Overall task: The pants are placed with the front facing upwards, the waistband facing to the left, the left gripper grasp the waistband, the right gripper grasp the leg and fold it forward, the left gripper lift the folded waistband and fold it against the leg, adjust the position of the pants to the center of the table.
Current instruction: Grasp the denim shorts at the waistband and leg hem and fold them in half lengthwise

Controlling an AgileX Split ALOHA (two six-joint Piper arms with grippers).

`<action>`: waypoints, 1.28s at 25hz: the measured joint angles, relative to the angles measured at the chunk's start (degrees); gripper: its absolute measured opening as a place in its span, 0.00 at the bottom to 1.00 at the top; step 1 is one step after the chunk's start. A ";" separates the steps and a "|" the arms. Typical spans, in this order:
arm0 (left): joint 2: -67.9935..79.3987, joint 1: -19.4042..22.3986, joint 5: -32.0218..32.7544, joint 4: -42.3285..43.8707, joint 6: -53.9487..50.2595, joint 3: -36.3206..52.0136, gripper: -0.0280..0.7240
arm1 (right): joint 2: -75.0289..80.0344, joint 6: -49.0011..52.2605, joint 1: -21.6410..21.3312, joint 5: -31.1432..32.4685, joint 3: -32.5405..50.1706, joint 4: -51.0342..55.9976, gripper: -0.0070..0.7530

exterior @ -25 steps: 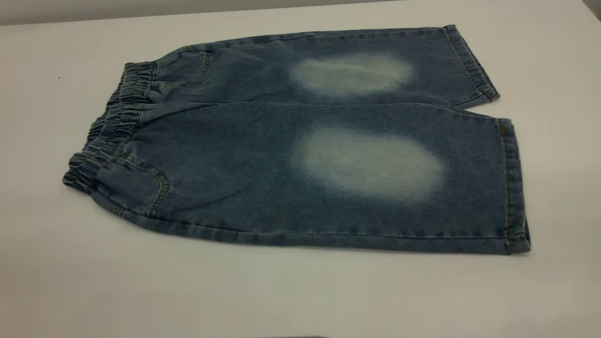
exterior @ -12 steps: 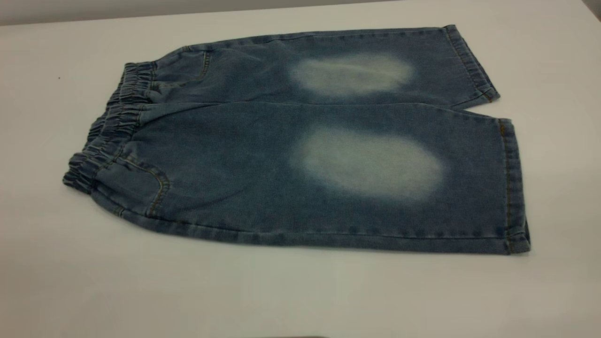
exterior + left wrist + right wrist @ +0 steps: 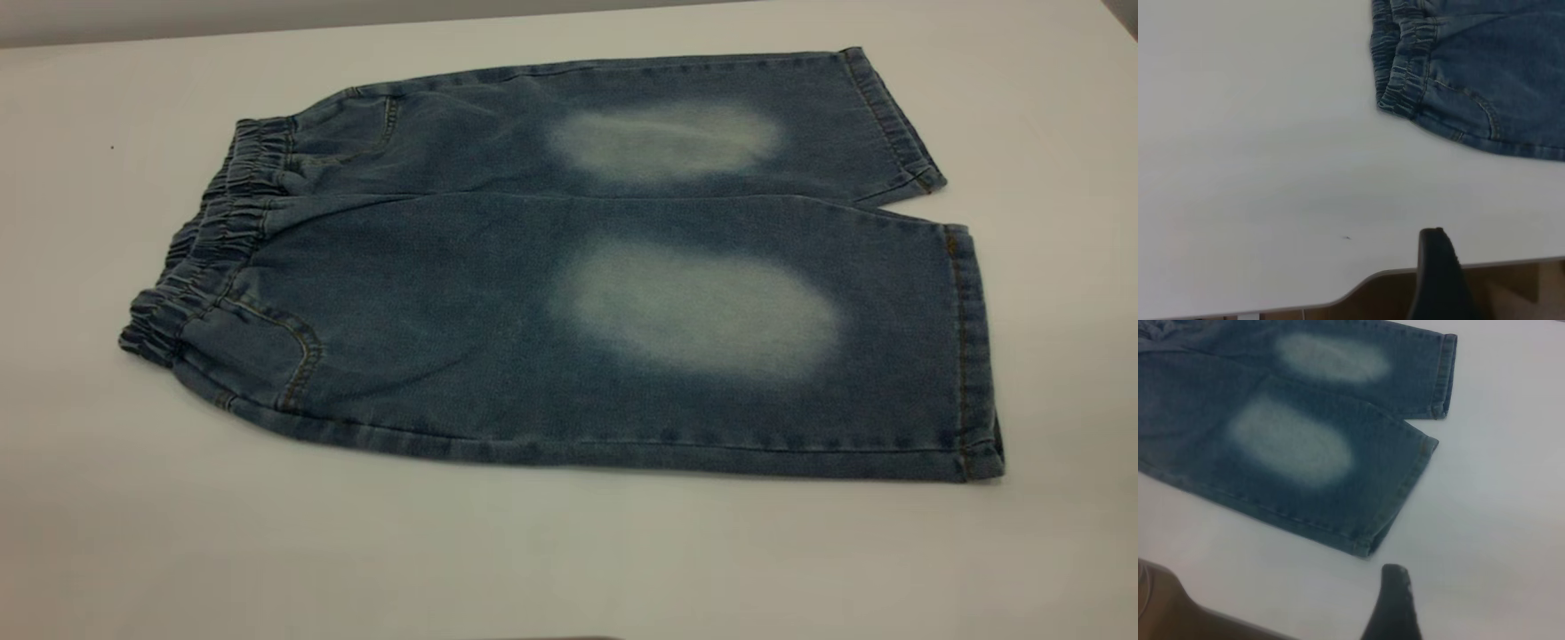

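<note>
The denim pants [image 3: 569, 267] lie flat on the desk [image 3: 569, 569], front up, elastic waistband [image 3: 209, 258] to the left. Only one fingertip of the left hand [image 3: 1441, 273] shows, near the desk's edge, likewise the right hand [image 3: 1395, 600]; their openness can't be told, neither holds anything. Soft, floppy denim: pinch the gathered waistband and the near leg's [image 3: 711, 338] stitched hem.
</note>
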 joint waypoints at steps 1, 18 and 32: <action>0.00 0.00 0.00 0.00 0.07 0.00 0.56 | 0.00 0.00 0.00 0.00 0.00 0.00 0.67; 17.35 0.00 -11.24 0.72 -3.84 -3.22 0.56 | 20.89 2.66 0.00 -11.38 -2.28 3.65 0.67; 65.52 0.00 -33.80 1.06 -7.07 -8.61 0.69 | 67.43 -26.96 0.00 -31.57 -2.59 34.77 0.72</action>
